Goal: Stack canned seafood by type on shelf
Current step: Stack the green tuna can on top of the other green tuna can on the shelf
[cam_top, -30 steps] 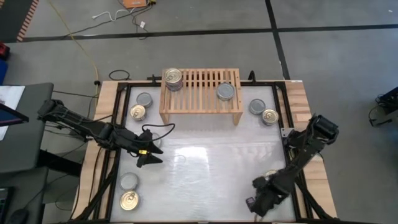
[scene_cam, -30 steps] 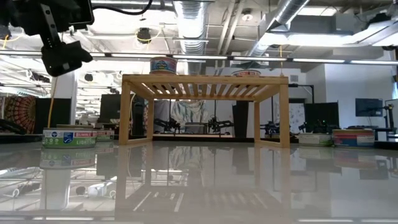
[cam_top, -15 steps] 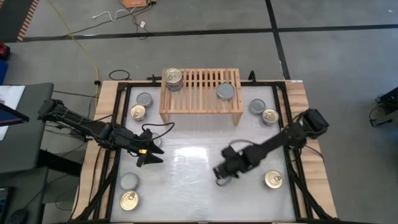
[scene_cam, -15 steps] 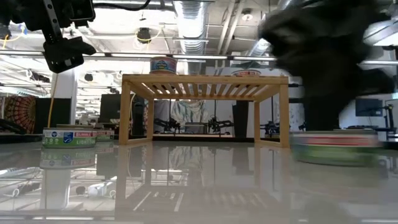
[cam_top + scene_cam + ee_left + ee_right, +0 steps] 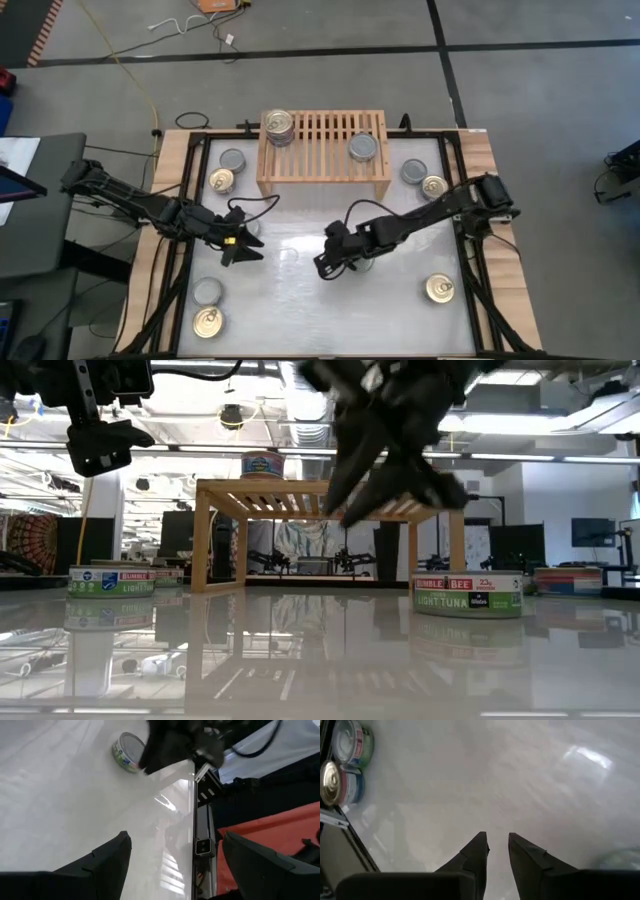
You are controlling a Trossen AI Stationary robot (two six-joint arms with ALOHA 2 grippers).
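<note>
The light-wood shelf [image 5: 322, 150] stands at the table's far middle. It carries a gold-topped stack of cans [image 5: 278, 127] and one silver-topped can [image 5: 362, 147]. More canned seafood stands on the table. A green-labelled tuna can [image 5: 468, 595] stands flat on its base near the table's middle, beside my right arm [image 5: 364, 263]. My right gripper [image 5: 497, 842] hangs above the table's middle [image 5: 323, 266], pointing down and left. Its fingers stand narrowly apart with nothing between them. My left gripper [image 5: 243, 250] hovers wide open at the left, holding nothing [image 5: 175, 865].
Loose cans [image 5: 221, 181] stand left of the shelf [image 5: 232, 159] and right of it [image 5: 413, 171] [image 5: 433, 187]. Two more stand at the near left [image 5: 207, 291] [image 5: 207, 322], and one gold-topped at the near right [image 5: 440, 289]. Bare tabletop lies in the near middle.
My right gripper has swept from the table's near right corner toward its middle, rising a little and turning. A tuna can has come along the table from the right with it and now stands still near the middle. My left gripper has stayed where it was.
</note>
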